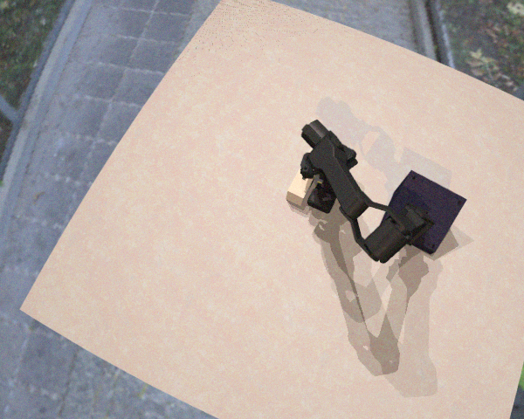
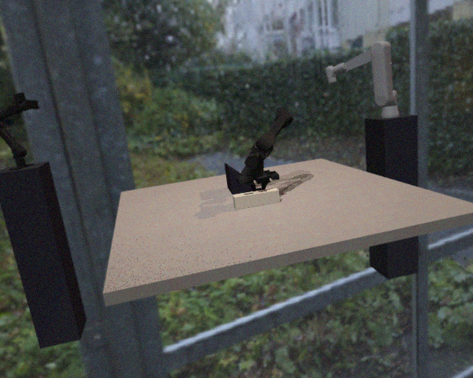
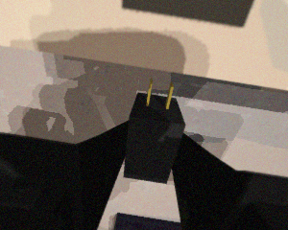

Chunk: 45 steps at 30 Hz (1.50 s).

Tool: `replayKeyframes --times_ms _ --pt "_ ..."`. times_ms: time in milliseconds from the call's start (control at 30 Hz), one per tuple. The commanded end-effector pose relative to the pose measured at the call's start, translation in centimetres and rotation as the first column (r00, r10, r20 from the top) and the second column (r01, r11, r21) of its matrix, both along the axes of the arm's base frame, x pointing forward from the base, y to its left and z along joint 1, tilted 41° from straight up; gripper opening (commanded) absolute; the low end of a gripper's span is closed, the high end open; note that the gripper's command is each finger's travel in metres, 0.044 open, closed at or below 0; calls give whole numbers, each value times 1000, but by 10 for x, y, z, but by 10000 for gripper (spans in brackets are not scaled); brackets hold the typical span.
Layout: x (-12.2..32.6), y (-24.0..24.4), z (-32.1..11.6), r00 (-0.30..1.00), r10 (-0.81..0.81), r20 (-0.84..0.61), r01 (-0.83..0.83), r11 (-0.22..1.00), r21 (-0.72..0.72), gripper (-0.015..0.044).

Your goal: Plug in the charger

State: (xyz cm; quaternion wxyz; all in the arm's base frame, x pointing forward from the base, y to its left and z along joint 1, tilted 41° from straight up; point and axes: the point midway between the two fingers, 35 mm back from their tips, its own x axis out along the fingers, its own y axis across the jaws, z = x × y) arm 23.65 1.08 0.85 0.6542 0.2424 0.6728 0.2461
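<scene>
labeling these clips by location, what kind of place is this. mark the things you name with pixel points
Probably outdoors, perhaps a garden or yard: a leafy hedge (image 2: 269, 93) behind the table (image 2: 310, 227), paving (image 1: 113, 99) below it, part of a building (image 2: 281, 24) beyond.

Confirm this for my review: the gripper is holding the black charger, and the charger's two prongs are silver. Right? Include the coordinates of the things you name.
Not quite: the wrist view shows the prongs (image 3: 169, 98) are yellow, not silver. The gripper (image 3: 151, 128) is indeed holding the black charger (image 3: 151, 149).
</scene>
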Motion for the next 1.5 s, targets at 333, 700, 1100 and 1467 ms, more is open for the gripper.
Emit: replayKeyframes --times_ms 333,700,1100,1467 --pt "3 0 1 1000 -6 0 6 1000 5 0" --pt "4 0 1 1000 -6 1 6 1000 5 0" --pt "5 0 1 1000 -6 1 6 1000 5 0" --pt "6 0 1 1000 -6 1 6 1000 5 0"
